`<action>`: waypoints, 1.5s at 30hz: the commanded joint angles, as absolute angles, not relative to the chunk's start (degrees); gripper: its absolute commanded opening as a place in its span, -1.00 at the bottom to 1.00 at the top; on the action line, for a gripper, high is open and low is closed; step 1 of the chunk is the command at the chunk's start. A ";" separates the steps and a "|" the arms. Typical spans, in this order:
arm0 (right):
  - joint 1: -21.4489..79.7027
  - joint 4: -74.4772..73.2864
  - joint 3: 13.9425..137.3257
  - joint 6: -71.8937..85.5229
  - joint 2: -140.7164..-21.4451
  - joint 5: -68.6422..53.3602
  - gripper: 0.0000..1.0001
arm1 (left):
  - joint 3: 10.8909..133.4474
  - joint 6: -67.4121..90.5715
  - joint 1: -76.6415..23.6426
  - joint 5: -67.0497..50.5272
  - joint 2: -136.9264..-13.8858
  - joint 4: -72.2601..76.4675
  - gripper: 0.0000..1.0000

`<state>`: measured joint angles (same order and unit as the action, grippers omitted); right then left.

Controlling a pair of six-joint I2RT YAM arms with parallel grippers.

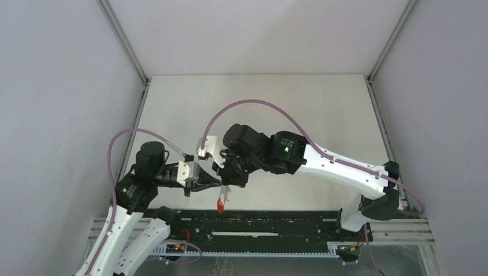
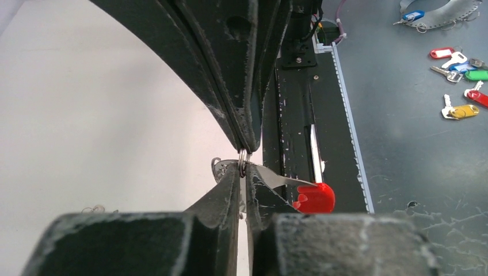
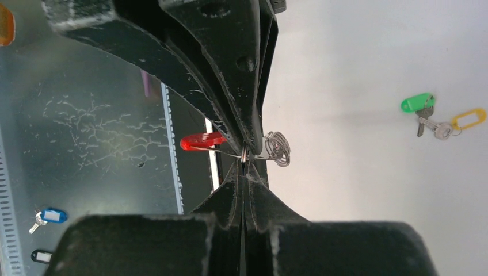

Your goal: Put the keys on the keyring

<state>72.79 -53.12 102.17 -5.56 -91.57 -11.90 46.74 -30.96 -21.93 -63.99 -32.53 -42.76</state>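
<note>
Both grippers meet over the table's near edge, pinching the keyring (image 2: 243,160) between them. It is a flat metal piece with small wire loops (image 3: 277,148) on one side and a red end on the other. My left gripper (image 2: 243,169) has its jaws closed on the keyring from below in its own view, and the right gripper's fingers (image 2: 230,86) come down from above. My right gripper (image 3: 244,167) is shut on the same keyring. The keys lie apart on the table: a green-headed one (image 3: 418,103) and a yellow-headed one (image 3: 469,119).
A black rail (image 2: 293,115) runs along the table's near edge. Beyond it, on the grey floor, lie several loose coloured key tags (image 2: 460,69) and a blue tag (image 3: 52,215). Grey walls enclose the white table (image 1: 259,103).
</note>
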 commanded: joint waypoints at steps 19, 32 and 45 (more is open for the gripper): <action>66.50 6.70 57.20 2.00 -57.62 -18.26 0.02 | 40.11 7.90 -22.15 -68.37 -30.68 3.25 -0.99; 64.77 22.44 51.69 6.45 -58.23 -22.50 -0.18 | 40.24 23.26 -22.15 -69.86 -34.99 20.30 -0.99; 63.81 26.69 50.80 9.35 -60.50 -22.94 -0.44 | 40.26 23.54 -22.15 -70.01 -34.85 20.39 -0.99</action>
<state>64.23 23.46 50.92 7.79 -59.92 -22.61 39.86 22.15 -22.15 -69.65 -34.87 18.11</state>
